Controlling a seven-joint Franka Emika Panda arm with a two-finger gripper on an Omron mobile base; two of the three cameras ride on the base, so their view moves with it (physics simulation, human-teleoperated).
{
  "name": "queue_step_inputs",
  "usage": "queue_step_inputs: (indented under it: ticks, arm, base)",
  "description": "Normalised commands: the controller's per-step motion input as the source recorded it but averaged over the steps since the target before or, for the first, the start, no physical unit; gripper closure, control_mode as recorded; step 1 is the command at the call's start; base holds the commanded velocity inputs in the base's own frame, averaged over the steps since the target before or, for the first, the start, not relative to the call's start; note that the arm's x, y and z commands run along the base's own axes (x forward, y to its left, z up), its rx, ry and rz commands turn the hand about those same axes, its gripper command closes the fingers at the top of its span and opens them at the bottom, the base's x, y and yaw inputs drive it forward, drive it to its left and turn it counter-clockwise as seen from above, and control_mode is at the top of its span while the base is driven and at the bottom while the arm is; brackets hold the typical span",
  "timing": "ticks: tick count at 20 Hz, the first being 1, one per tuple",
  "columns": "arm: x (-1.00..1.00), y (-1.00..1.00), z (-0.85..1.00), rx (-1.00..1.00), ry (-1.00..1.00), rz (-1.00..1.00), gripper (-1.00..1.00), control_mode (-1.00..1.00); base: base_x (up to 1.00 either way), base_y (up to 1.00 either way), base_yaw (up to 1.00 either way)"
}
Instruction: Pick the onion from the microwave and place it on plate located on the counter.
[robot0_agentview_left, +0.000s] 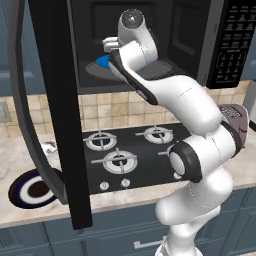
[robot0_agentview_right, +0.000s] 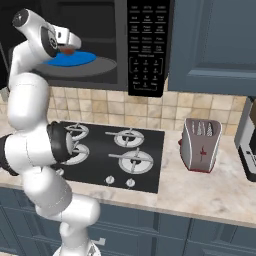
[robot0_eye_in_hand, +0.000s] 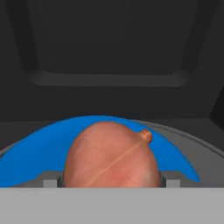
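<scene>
While my arm reaches up into the open microwave, my tool sits over the blue disc on the grey turntable. Onion is right at my tool, on the blue disc, in the microwave cavity; the hand view shows it large between the two finger stubs, which flank it close on both sides. Whether they actually clamp it, I cannot tell. In the right base view a bit of reddish onion shows just under the tool tip. Plate with navy ring lies on the desk near its front edge, left of the stovetop, partly behind the open microwave door. Toaster stands on the desk right of the stovetop.
</scene>
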Motion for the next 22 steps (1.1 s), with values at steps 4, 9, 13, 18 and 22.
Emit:
queue_step_inputs:
  ticks: [4,9,13,18,22]
  arm:
    - [-1.00,-0.05,-0.01,0.00,-0.28,0.00,1.00,-1.00]
    - [-1.00,-0.36,-0.04,0.01,-0.21,0.00,1.00,-1.00]
    - [-1.00,-0.53,-0.01,0.07,-0.01,0.09,1.00,-1.00]
    - [-0.99,-0.14,-0.21,0.02,0.11,0.31,1.00,-1.00]
    - [-0.90,0.23,-0.13,0.00,0.28,0.49,1.00,-1.00]
  base:
    - [0.00,0.00,0.00]
    - [0.00,0.00,0.00]
    - [0.00,0.00,0.00]
    - [0.00,0.00,0.00]
    - [0.00,0.00,0.00]
